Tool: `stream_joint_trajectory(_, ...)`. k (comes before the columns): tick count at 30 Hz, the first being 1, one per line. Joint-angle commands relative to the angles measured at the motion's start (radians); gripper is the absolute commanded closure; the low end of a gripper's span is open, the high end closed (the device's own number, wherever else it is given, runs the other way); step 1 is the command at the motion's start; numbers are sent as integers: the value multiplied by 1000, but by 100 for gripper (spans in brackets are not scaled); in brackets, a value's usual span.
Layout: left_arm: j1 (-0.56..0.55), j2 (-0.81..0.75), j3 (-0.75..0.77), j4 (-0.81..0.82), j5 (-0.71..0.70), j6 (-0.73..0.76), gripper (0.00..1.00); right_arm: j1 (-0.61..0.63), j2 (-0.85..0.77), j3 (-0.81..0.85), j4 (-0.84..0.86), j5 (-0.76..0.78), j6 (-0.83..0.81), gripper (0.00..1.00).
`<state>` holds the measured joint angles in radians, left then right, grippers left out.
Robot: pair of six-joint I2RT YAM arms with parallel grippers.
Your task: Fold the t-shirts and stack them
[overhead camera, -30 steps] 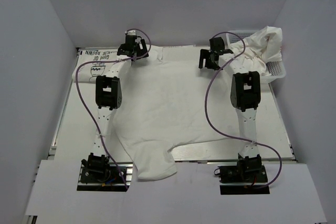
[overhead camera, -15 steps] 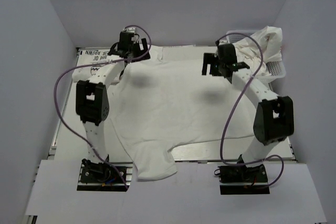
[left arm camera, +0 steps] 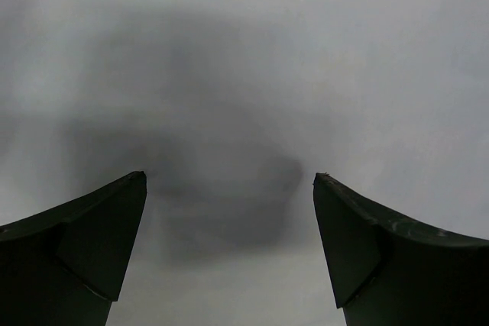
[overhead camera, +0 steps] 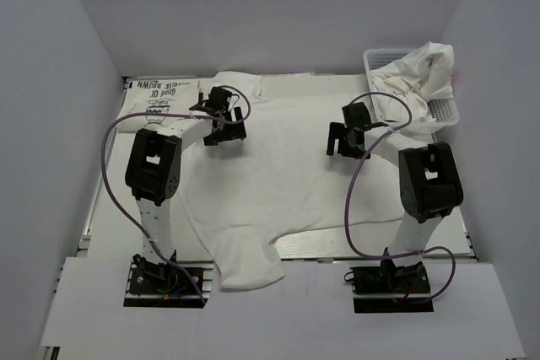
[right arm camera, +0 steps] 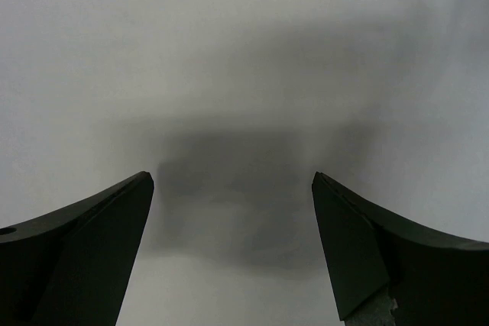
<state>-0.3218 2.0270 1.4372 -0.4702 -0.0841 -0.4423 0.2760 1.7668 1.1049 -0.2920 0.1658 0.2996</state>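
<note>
White t-shirt (overhead camera: 278,183) lies spread flat at centre, one sleeve trailing toward the near side. Left claw (overhead camera: 226,128) and right claw (overhead camera: 342,142) are both released and empty, hovering over its far half. The cloth is directly below, with its side edges outboard of each claw.

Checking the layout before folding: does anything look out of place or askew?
Yes. The spread white t-shirt lies askew, one sleeve extending past the near edge of the table. Crumpled white t-shirts also spill over the rim of the mesh basket at the far right.
</note>
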Motion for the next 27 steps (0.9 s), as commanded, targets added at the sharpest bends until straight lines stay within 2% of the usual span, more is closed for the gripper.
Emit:
stream_joint_trajectory(1,15,44,81,-22,-71,-29,0,-9,74,59,37,31,19,10)
stream_joint_trajectory(5,15,206,251,-110,-65,-29,0,-20,180,139,8,69,33,10)
stream_joint_trajectory(9,24,340,415,-110,-23,-19,0,-43,236,229,14,17,30,10)
stream_joint_trajectory(14,36,414,687,-203,-80,27,0,-41,278,358,-48,-28,-59,10)
stream_joint_trajectory(16,36,391,697,-174,-66,69,0,-37,255,378,-49,-38,-74,10)
stream_joint_trajectory(19,24,273,668,-150,-54,94,0,-29,163,343,-23,-87,-97,10)
stream_joint_trajectory(21,12,192,573,-140,-45,94,0,-21,52,308,26,-121,-99,10)
stream_joint_trajectory(22,3,91,521,-131,-23,85,0,-17,-7,241,39,-130,-99,10)
stream_joint_trajectory(23,3,35,385,-131,-4,65,0,-18,-32,219,60,-141,-97,10)
stream_joint_trajectory(25,3,-128,258,-177,46,-17,0,-21,-119,150,44,-157,-47,10)
stream_joint_trajectory(27,-8,-252,22,-197,117,-82,0,-26,-156,87,45,-190,2,10)
